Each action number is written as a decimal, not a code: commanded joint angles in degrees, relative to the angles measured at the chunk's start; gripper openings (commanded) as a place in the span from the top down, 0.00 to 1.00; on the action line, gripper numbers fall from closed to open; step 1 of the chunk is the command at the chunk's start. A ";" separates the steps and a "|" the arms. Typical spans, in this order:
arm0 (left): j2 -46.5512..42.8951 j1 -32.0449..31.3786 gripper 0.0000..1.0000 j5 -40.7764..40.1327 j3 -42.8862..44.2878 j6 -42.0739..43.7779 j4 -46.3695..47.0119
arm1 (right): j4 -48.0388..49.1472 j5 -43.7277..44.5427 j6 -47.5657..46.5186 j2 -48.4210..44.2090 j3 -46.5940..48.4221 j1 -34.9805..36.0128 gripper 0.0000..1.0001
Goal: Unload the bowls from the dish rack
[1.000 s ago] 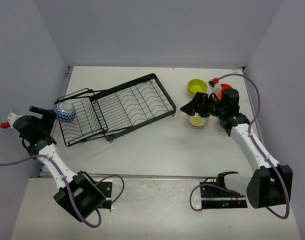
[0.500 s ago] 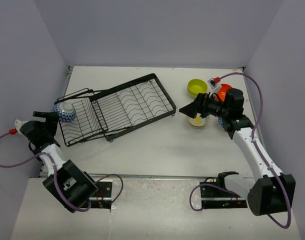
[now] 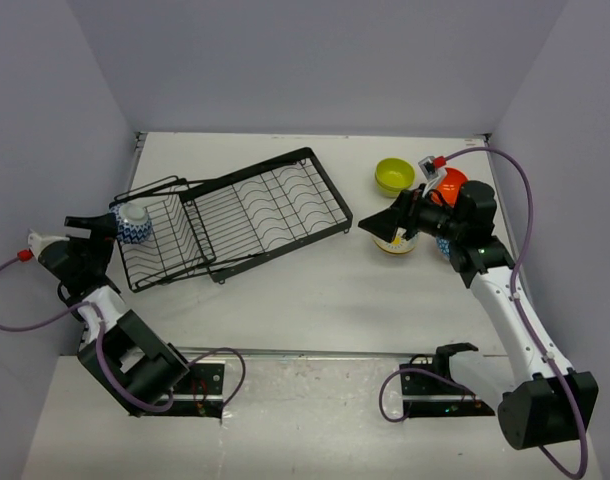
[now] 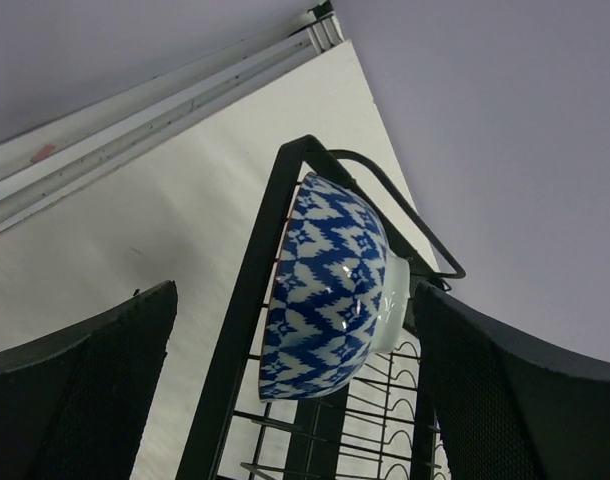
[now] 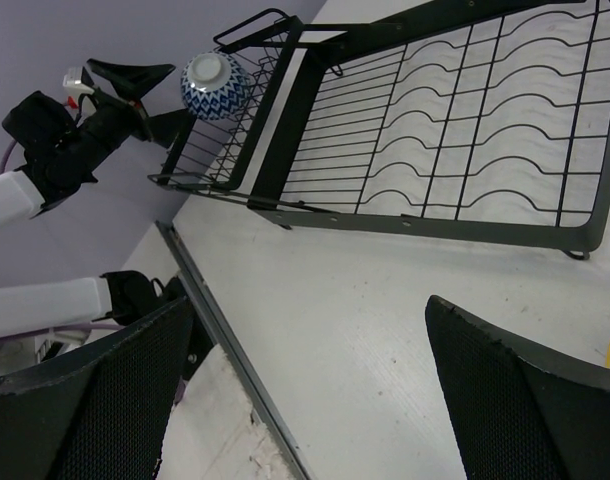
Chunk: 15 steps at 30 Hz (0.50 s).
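Resting tipped at the narrow end of the dish rack (image 4: 233,330), the blue-and-white bowl (image 4: 325,290) is the only 1 left in the wires. It shows its white foot ring rather than its mouth, and its rim leans against the rack's outer bar. 4 others stand on the table (image 3: 315,290) well to the right: the lime green bowl (image 3: 393,175), the orange-red bowl (image 3: 451,181), the cream bowl (image 3: 395,241) and another blue-patterned bowl.

The left gripper (image 4: 293,287) faces the patterned bowl from just outside the rack, its jaws spread wide and touching nothing. The right gripper (image 5: 307,300) hangs near the cream bowl, its jaws also spread and empty.

The bowl looks like glazed ceramic, so it is probably rigid, fairly light, smooth enough to slip, and liable to chip if knocked against the bars. The belly is likely too round and slick for a secure pinch. A better hold seems to be the wall near the rim, with 1 jaw inside and 1 outside. Because the rim sits so close to the frame, the foot ring may be the easier first purchase. It should lift clear of the wires before it swings.
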 commanded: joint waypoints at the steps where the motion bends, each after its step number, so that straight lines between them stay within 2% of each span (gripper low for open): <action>1: -0.53 -0.62 0.00 2.81 3.17 -0.68 5.00 | 1.41 -2.46 0.07 0.12 -0.01 0.51 0.01; 15: 5.10 -1.76 0.03 8.35 8.01 -2.43 4.56 | 1.76 -2.55 -0.55 -0.41 -0.63 1.04 0.01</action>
